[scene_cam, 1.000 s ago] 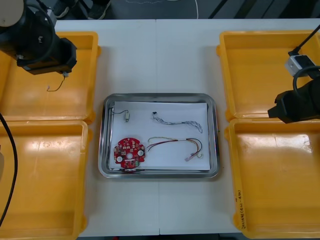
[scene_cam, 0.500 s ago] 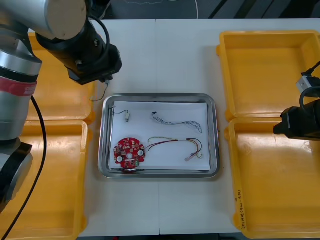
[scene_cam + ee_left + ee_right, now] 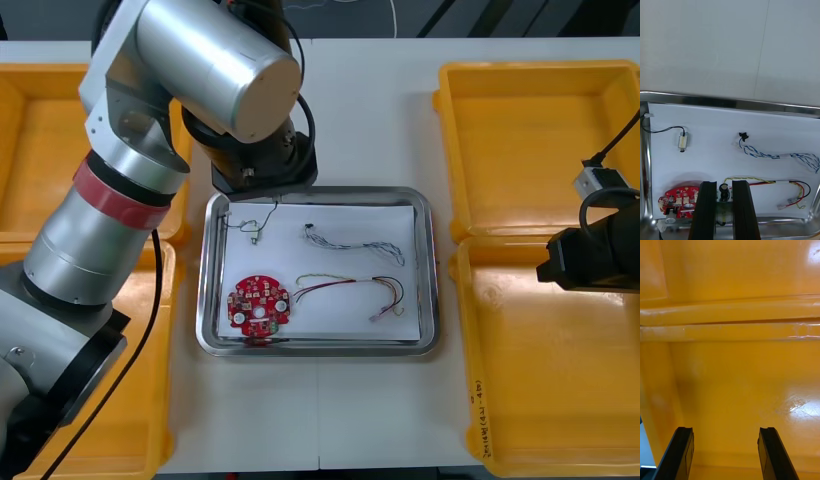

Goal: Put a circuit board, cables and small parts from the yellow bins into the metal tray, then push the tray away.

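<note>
My left gripper (image 3: 724,184) is shut on a small dark metal part (image 3: 724,192) whose thin black wire (image 3: 270,213) dangles over the far left of the metal tray (image 3: 320,350). The left arm's wrist (image 3: 262,165) hides the fingers from above. On the tray's white inside lie a round red circuit board (image 3: 259,304), a blue and white cable (image 3: 355,243), a red and yellow cable (image 3: 350,288) and a small metal part (image 3: 256,235) with a black wire. My right gripper (image 3: 728,450) stands open over the floor of a right yellow bin (image 3: 737,382).
Two yellow bins (image 3: 40,150) (image 3: 80,350) flank the tray on the left, two more (image 3: 530,140) (image 3: 560,370) on the right. The right arm (image 3: 595,255) hangs over the seam between the right bins. Bare table lies beyond the tray.
The left arm has swung from the far left bin to the tray's far left corner, carrying the small part with its wire. The right arm has barely shifted.
</note>
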Controlling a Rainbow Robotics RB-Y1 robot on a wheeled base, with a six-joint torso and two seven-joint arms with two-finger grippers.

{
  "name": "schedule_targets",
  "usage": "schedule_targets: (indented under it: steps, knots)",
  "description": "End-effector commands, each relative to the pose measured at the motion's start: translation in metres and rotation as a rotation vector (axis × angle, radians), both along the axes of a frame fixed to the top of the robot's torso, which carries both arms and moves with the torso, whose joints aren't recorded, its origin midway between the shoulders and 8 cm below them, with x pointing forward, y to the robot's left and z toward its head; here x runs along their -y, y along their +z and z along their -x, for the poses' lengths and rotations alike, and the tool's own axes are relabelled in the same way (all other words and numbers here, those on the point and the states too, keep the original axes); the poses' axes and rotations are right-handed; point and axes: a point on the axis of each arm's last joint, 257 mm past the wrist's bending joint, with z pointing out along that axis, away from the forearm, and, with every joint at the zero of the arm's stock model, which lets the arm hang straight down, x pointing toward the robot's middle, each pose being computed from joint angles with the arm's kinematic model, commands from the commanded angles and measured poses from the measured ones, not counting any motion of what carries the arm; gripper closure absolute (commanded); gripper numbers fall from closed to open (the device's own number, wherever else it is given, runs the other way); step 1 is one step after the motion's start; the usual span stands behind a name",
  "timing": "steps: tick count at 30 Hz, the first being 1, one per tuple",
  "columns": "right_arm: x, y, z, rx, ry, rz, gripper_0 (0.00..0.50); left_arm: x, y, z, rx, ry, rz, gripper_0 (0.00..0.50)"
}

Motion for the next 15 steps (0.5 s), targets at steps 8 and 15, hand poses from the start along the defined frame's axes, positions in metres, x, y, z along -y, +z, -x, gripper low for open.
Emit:
schedule_targets:
  steps: [8, 15]
  knots:
    - [0.005, -0.002, 0.009, -0.015, -0.018, 0.038, 0.0, 0.021, -0.012, -0.006, -0.009, -0.101, -0.15, 0.5]
    - [0.005, -0.003, 0.01, -0.017, -0.017, 0.038, 0.0, 0.023, -0.023, -0.016, -0.013, -0.141, -0.15, 0.5]
